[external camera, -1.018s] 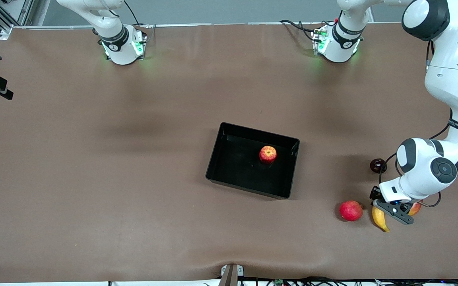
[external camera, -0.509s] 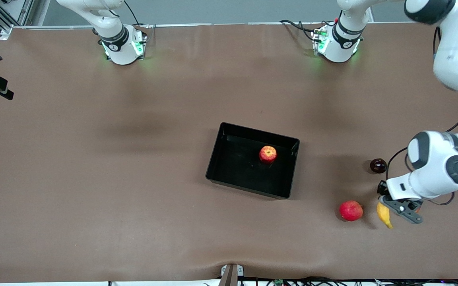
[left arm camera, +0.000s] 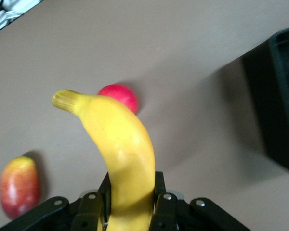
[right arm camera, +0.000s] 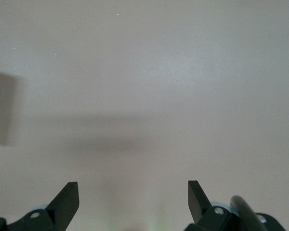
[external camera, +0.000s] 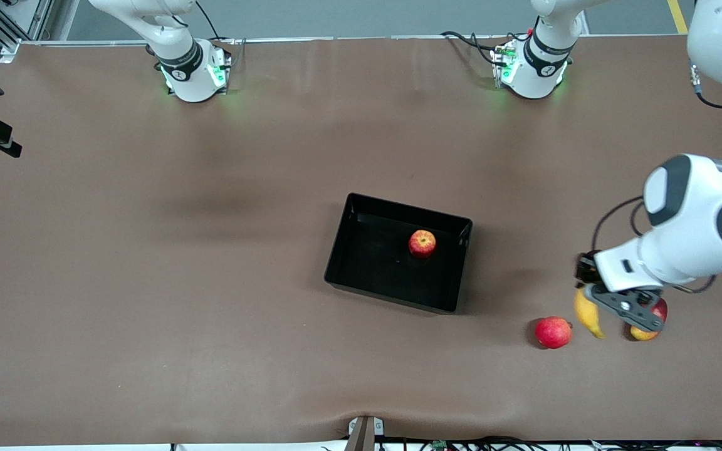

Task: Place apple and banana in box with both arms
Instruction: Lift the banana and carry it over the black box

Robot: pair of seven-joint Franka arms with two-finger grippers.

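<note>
The black box (external camera: 373, 263) sits mid-table with the red-and-yellow apple (external camera: 422, 243) inside it. My left gripper (external camera: 596, 302) hangs in the air toward the left arm's end of the table, shut on the yellow banana (external camera: 588, 315). The banana is off the table, over the gap between a round red fruit and a mango. The left wrist view shows the banana (left arm camera: 118, 144) clamped between the left gripper (left arm camera: 132, 192) fingers, with a corner of the box (left arm camera: 282, 96) at the edge. The right gripper (right arm camera: 132, 192) is open over bare table, with nothing between its fingers.
A round pink-red fruit (external camera: 553, 332) lies on the table beside the hanging banana. A red-yellow mango (external camera: 648, 326) lies partly under the left gripper. The arm bases (external camera: 192, 69) stand along the table's edge farthest from the front camera.
The left gripper has closed on the banana, lifted it off the table and carried it slightly toward the box. The mango now shows more. The right gripper has stayed open.
</note>
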